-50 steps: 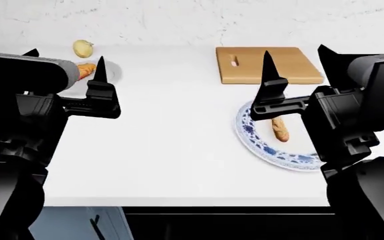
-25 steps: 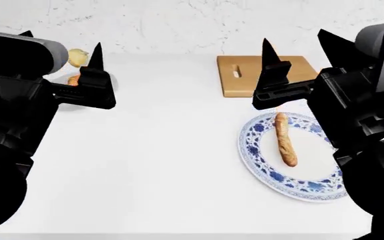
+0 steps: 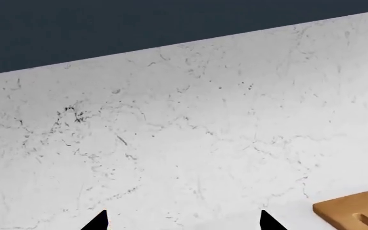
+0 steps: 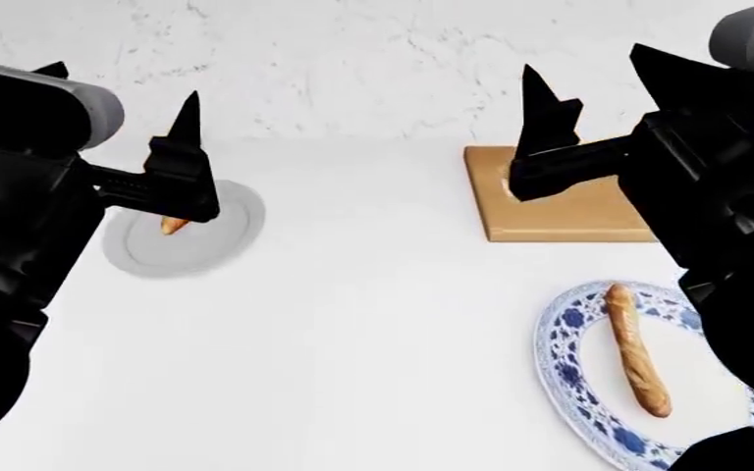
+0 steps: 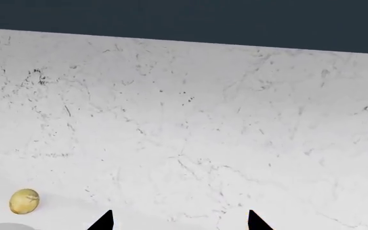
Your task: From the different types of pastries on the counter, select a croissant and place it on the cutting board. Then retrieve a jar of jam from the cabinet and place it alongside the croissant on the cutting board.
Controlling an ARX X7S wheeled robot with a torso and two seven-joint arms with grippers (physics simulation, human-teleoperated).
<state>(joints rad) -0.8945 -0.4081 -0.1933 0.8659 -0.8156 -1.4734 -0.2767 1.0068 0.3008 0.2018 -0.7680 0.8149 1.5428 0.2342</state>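
The head camera looks down over the table point(image 4: 350, 324). Both wrist cameras face the marbled wall point(image 3: 190, 143) — the left one shares the cutting board point(image 4: 567, 211) with the head view.

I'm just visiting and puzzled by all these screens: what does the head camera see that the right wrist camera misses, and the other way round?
Only the head view shows the croissant on its grey plate, the cutting board, and the baguette on the patterned plate. Only the right wrist view shows the round onion. Both show the marble wall and the right claw, open and empty.
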